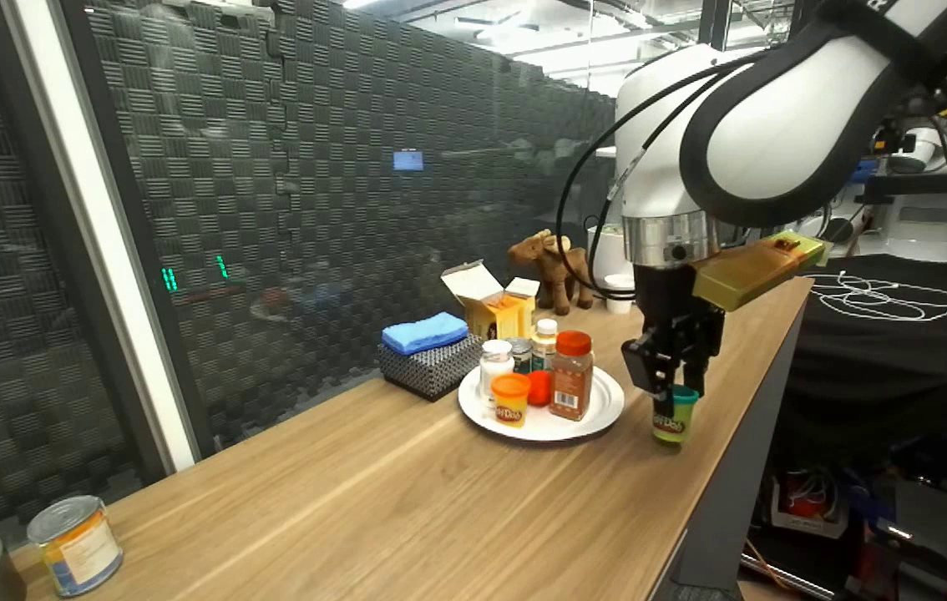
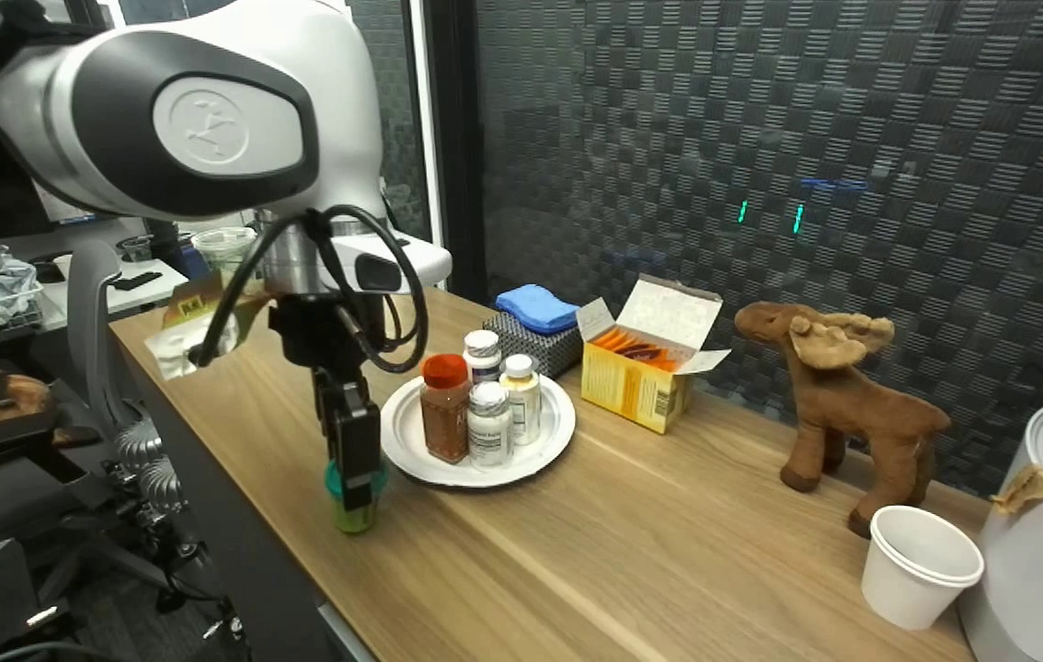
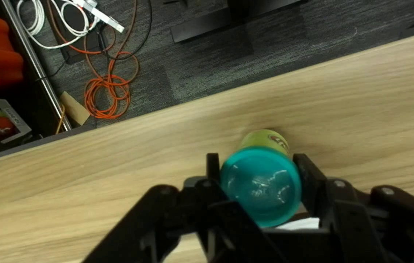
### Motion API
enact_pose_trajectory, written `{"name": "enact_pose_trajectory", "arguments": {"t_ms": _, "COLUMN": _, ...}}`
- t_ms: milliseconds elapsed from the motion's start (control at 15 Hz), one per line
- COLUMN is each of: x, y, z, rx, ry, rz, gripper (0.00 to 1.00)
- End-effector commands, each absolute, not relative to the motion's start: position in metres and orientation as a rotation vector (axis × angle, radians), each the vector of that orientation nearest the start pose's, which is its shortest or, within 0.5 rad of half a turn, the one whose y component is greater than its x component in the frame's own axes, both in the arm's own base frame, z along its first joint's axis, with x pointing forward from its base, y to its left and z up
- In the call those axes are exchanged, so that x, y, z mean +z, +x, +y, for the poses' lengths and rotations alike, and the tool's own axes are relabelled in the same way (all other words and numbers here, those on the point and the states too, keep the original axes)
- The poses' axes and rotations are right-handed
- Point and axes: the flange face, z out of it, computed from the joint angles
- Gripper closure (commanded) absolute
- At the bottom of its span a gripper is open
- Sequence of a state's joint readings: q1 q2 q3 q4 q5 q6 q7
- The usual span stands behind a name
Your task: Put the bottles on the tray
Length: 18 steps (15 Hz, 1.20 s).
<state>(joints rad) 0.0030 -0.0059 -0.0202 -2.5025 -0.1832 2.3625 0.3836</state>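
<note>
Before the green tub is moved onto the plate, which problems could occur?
The gripper holds the green tub near its teal lid, so it might slip. If dropped, it could roll over the nearby table edge. On the plate, the red-capped jar stands nearest the gripper, so the tub might knock it.

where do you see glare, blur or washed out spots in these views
Wrist view: pale glints on top of the teal-lidded tub; the gripper, near the lens, is blurred. In an exterior view: lit ceiling washed out to white in places. In both exterior views: green glowing marks, likely reflections.
</note>
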Motion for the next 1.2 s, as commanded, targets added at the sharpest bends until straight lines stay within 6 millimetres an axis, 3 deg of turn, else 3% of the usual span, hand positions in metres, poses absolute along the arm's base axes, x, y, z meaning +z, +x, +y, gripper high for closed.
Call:
{"name": "enact_pose_trajectory", "arguments": {"t_ms": 0, "x": 0.282, "y": 0.460, "z": 0.035, "rx": 0.163, "ry": -3.190, "rz": 0.476, "gripper": 0.73}}
{"name": "enact_pose_trajectory", "arguments": {"t_ms": 200, "x": 0.286, "y": 0.477, "z": 0.063, "rx": 0.118, "ry": -3.146, "rz": 0.476, "gripper": 0.73}}
{"name": "enact_pose_trajectory", "arguments": {"t_ms": 400, "x": 0.292, "y": 0.497, "z": 0.076, "rx": 0.040, "ry": -3.154, "rz": 0.505, "gripper": 0.73}}
{"name": "enact_pose_trajectory", "arguments": {"t_ms": 733, "x": 0.296, "y": 0.527, "z": 0.087, "rx": -0.085, "ry": -3.163, "rz": 0.545, "gripper": 0.73}}
{"name": "enact_pose_trajectory", "arguments": {"t_ms": 1133, "x": 0.280, "y": 0.551, "z": 0.091, "rx": -0.138, "ry": -3.256, "rz": 0.569, "gripper": 0.73}}
